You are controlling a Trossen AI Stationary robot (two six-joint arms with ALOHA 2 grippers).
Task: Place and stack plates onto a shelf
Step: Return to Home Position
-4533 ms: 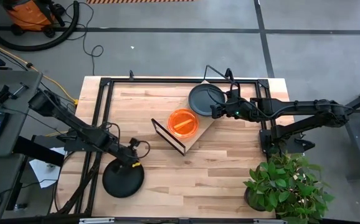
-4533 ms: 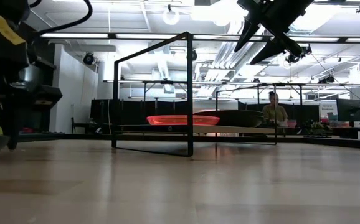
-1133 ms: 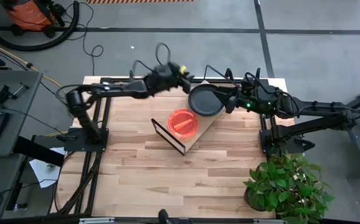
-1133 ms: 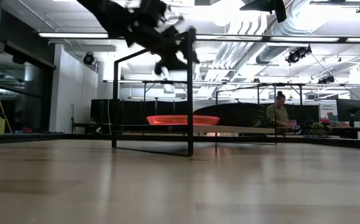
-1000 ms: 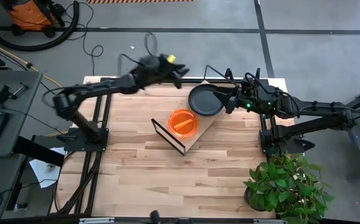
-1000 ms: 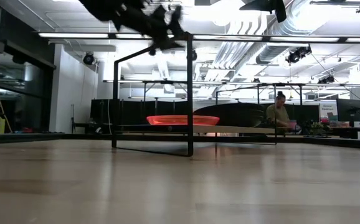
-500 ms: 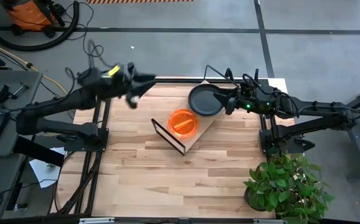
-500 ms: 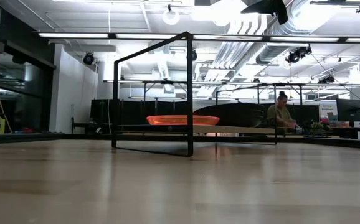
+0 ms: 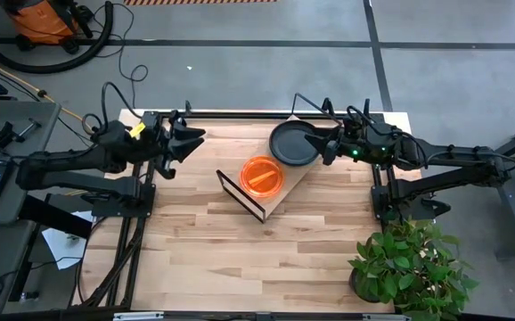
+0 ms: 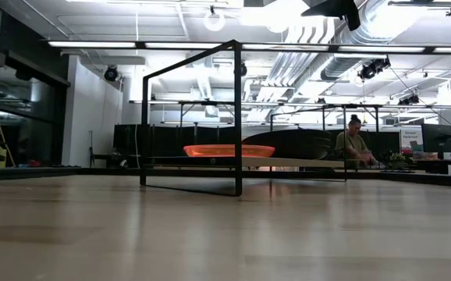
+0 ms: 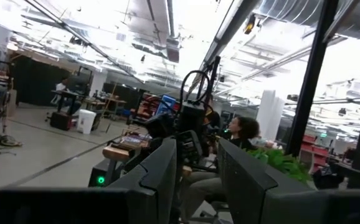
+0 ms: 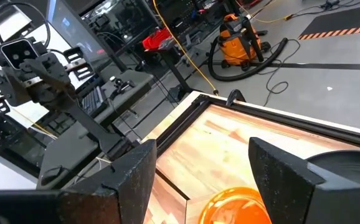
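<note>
The shelf (image 9: 290, 181) is a light-wood board on a black wire frame, lying slantwise on the table's far middle. On it rest an orange plate (image 9: 260, 176) and, farther back, a dark plate (image 9: 293, 144); whether either is a stack, I cannot tell. The low view shows the orange plate (image 10: 229, 150) and the dark plate (image 10: 297, 145) flat on the board. My right gripper (image 9: 327, 145) hovers open just right of the dark plate, with that plate (image 12: 349, 168) beside one finger. My left gripper (image 9: 186, 141) is open and holds nothing, raised near the table's far-left corner.
A potted plant (image 9: 409, 266) stands at the table's near right corner. Black frame rails (image 9: 142, 187) run along the left and far edges. Bare tabletop (image 9: 240, 259) fills the near half. A person (image 10: 356, 140) sits in the room beyond the table.
My left arm has swung away from the shelf's far corner beside the dark plate, toward the table's left edge and a little nearer, and has left the low view. The orange plate and the shelf have stayed in place; a dark plate is gone from the table's near left.
</note>
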